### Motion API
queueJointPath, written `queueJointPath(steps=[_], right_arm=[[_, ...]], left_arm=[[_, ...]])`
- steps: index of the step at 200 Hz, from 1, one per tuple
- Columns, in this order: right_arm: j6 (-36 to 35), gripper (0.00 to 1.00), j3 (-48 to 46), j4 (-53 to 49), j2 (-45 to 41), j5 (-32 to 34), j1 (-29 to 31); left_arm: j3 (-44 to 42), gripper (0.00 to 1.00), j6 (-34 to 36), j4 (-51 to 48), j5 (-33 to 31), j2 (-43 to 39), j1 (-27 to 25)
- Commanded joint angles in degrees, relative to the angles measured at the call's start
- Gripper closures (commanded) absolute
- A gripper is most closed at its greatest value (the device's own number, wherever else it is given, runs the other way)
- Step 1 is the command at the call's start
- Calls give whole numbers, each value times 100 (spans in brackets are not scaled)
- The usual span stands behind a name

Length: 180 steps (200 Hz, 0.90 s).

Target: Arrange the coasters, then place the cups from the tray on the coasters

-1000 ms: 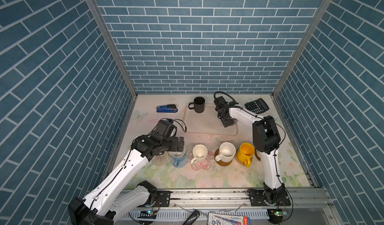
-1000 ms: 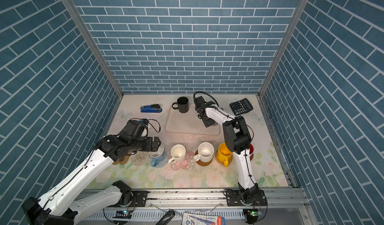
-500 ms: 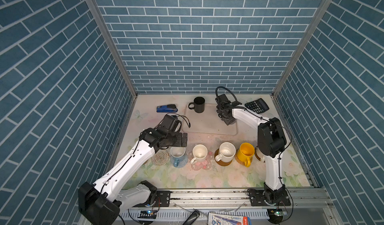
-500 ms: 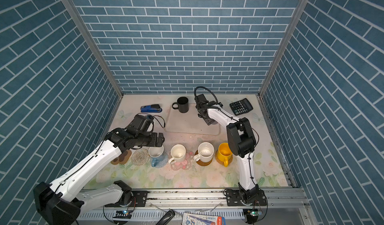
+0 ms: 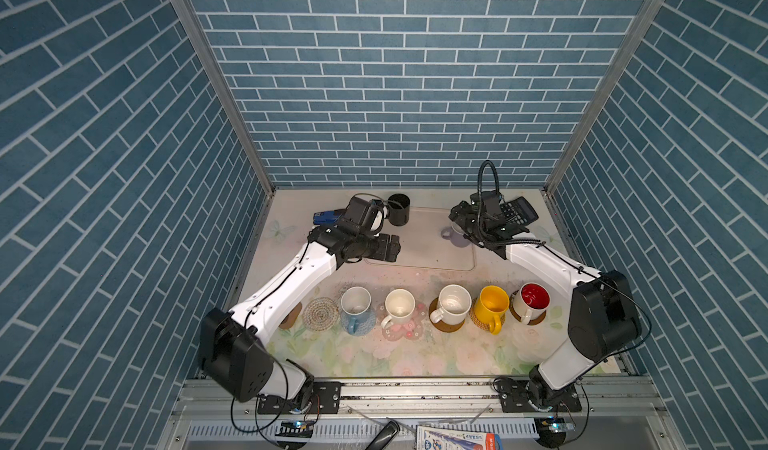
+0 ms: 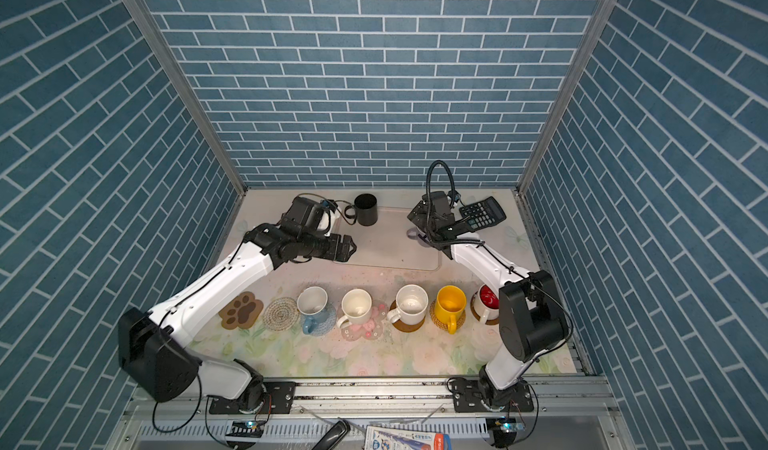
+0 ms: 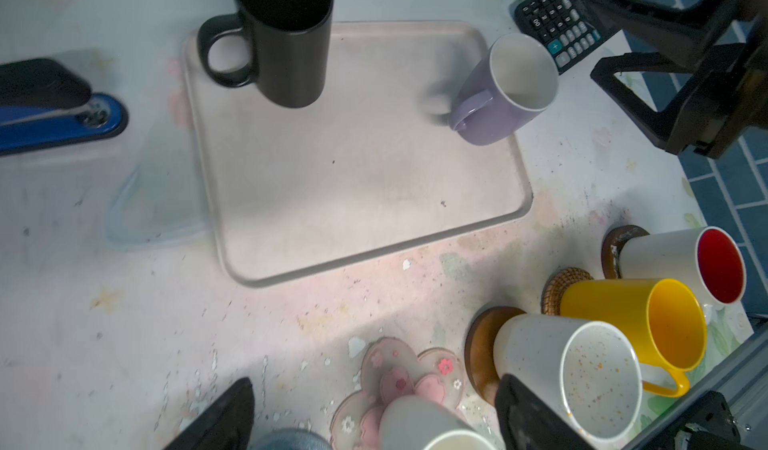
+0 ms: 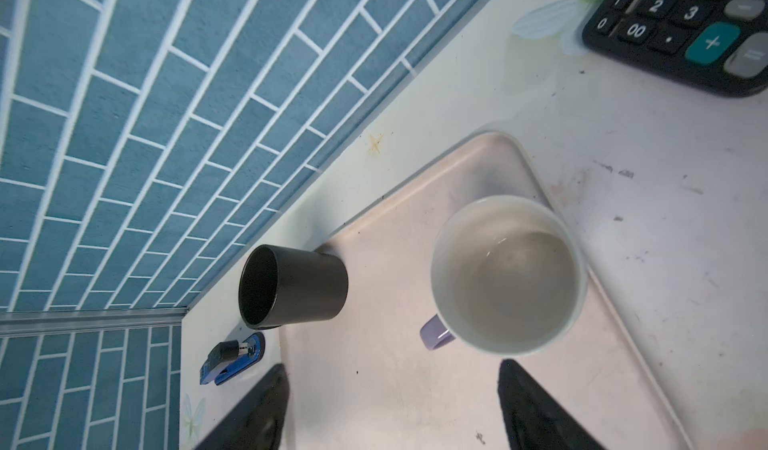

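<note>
Hovering over the left front part of the large cream-beige rectangular tray (image 5: pixel 419 256), the left gripper (image 5: pixel 392 247) has its jaws spread wide with nothing between them; in the left wrist view its black fingertips (image 7: pixel 232 406) stand well apart above the table. The right gripper (image 8: pixel 395 367) is likewise released and empty. It hangs close over the lavender handled mug (image 8: pixel 507 277), which stands upright in the tray's far right corner, ahead of the fingertips rather than between them. The tall black handled mug (image 5: pixel 399 210) stands upright at the tray's far left corner, its handle turned toward the blue stapler (image 5: pixel 326 218) beside it. A black calculator (image 5: pixel 519 213) lies just beyond the right gripper. Along the front of the table, a brown paw-shaped coaster (image 6: pixel 242 310) and a woven rattan round coaster (image 6: pixel 281 313) lie uncovered at the left end. After them come a light blue mug (image 5: pixel 356 302) on a blue-grey crocheted round coaster (image 5: pixel 368 328), a plain white mug (image 5: pixel 400 304) on a pink flower-shaped coaster (image 5: pixel 409 333), a second white mug (image 5: pixel 453 302) on a plain brown disc coaster (image 5: pixel 451 327), a yellow mug (image 5: pixel 492 304) on a second rattan coaster (image 5: pixel 478 323), and a white mug with red inside (image 5: pixel 532 300) on another brown disc (image 5: pixel 536 321).
</note>
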Motion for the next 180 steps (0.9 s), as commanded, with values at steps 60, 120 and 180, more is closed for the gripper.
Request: queueJointPath(steps=[60,120,180], right_arm=[[-664,34,-703,396,-723,-2061,-1620],[-59,79,-288,1047,531,-3926,-2613],[-158,93,395,832,1560,-4153,-2609]], left_arm=[[2020,37,878,344,403,2232,-416],[3143,32,1191,383,645,3444,-457],[3366,16,1264,718,742,3853,-456]])
